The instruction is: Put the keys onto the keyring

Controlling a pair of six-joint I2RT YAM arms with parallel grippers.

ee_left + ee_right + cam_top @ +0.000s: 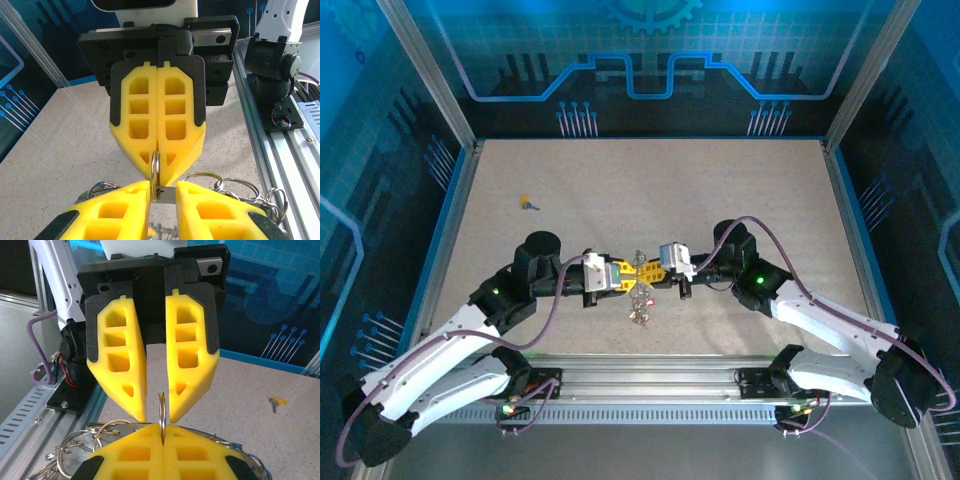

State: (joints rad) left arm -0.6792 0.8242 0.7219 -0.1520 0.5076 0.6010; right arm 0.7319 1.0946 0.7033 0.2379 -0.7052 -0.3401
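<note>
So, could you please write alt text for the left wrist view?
The right claw, shut, pinches a thin upright keyring at its yellow tips, facing the camera. Below, the left claw has a small silver piece between its tips.

A: Entry one, keyring (155, 167)?
B: Edge-on; lower arc visible between the tips of the left hand (162, 191), which the bottom edge cuts off.
A: Entry two, yellow key (527, 203)?
B: Too small to read its shape.
A: Fringe pieces (641, 305)?
B: One blurred tangle; count indeterminable.
A: Left hand's grip?
B: Part open.
</note>
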